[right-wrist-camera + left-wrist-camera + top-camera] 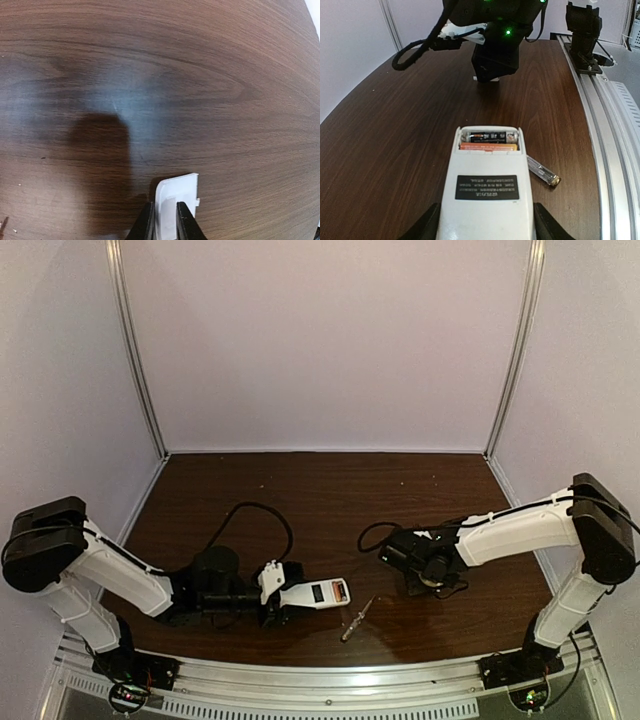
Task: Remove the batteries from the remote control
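Observation:
The remote control (487, 200) lies back-up between the fingers of my left gripper (485, 222), which is shut on its sides. Its battery compartment is uncovered at the far end. Two batteries lie side by side in it: a black one (490, 136) and an orange one (487, 146). From above, the remote control (318, 593) points right from the left gripper (288, 598). My right gripper (165, 207) is low over the table, just letting go of a small flat white cover piece (179, 192). It sits to the right of the remote as the right gripper (428, 575).
A thin silvery screwdriver (358, 618) lies on the dark wood table (330, 500), just right of the remote's open end; it is the screwdriver (543, 172) in the left wrist view. A metal rail (330, 680) runs along the near edge. Black cables (255, 510) loop behind the left arm.

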